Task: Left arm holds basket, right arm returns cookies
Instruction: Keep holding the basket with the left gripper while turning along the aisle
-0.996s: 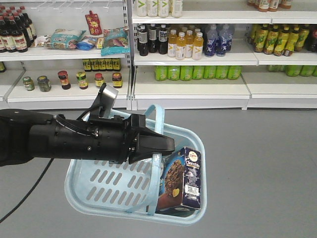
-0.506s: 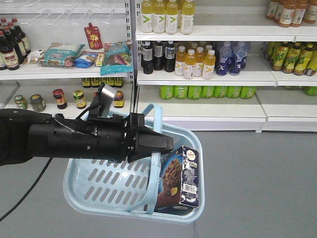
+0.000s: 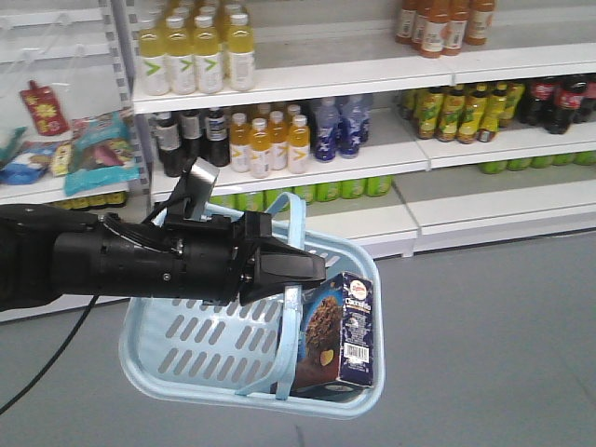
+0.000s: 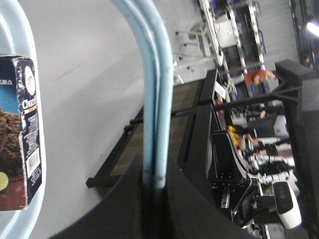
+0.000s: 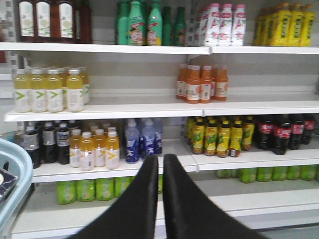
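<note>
— Shelves [image 3: 307,79] have slid left across the front view since half a second ago; the yellow bottles [image 3: 191,56] now sit upper left. My left arm [image 3: 140,265], the basket [image 3: 186,372] and the cookies [image 3: 340,331] keep the same spot in frame.

— Left gripper [image 3: 317,272] state?

— Clamped on the basket handle [image 3: 296,216]. On the left wrist view I see one pale blue handle strip [image 4: 154,99] running straight down into the black gripper [image 4: 152,191]. The basket hangs off it above the grey floor [image 3: 503,326].

— Where's the cookie box?

— Inside the basket, at the right near corner, standing but tilted, barcode side facing the front camera. It touches the right wall, just beside the handle. The wrist view catches it too [image 4: 20,134], against the basket rim [image 4: 12,30].

— Right side?

— I can't see the right arm in the front view. On its own camera the right gripper [image 5: 160,167] has its fingers together, only a thin slit between them, nothing held. It faces the drink shelves [image 5: 109,107], with a bit of basket rim [image 5: 15,167] at the left edge.
</note>
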Controlling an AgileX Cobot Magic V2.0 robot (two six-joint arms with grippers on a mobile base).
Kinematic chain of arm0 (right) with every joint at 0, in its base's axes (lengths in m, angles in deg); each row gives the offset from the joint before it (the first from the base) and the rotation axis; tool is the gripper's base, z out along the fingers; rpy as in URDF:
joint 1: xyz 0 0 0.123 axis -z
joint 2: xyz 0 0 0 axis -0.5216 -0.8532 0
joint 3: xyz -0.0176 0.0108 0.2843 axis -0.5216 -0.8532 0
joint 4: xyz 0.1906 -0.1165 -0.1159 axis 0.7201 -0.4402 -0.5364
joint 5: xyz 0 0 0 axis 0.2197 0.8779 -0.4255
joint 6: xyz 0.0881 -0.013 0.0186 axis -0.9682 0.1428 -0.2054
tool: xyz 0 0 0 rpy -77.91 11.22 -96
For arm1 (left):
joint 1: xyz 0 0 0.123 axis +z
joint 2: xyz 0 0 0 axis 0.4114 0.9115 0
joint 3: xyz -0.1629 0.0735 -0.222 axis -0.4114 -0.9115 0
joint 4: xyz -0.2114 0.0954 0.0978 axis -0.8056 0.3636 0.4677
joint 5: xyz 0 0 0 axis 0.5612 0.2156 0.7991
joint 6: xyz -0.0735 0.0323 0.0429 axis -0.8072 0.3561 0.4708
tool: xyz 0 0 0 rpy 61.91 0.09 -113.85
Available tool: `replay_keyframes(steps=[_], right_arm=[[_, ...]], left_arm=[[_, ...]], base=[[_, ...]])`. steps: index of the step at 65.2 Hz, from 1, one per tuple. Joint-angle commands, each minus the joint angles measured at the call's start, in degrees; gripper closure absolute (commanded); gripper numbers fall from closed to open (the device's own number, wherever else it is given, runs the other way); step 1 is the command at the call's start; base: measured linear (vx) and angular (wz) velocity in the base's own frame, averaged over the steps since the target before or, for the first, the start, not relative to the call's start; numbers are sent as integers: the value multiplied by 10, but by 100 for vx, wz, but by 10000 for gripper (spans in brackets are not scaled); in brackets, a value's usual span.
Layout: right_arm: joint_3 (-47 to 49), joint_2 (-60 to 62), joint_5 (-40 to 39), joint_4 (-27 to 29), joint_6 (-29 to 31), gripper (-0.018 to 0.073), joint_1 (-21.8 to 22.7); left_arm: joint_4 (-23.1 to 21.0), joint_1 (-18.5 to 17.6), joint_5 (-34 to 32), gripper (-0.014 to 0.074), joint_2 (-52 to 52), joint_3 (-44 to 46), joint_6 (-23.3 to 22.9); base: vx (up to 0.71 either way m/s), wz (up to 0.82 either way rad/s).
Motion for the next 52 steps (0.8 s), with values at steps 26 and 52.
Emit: replay_keyframes(steps=[26,52], right_arm=[[-10,7,-43,-4,2,570,1],[-10,7,-43,-4,2,570,1]], left_arm=[[-69,-2,36,602,-29,16,8],[-69,-2,35,602,-29,16,8]], base=[[29,-69],[22,-80]])
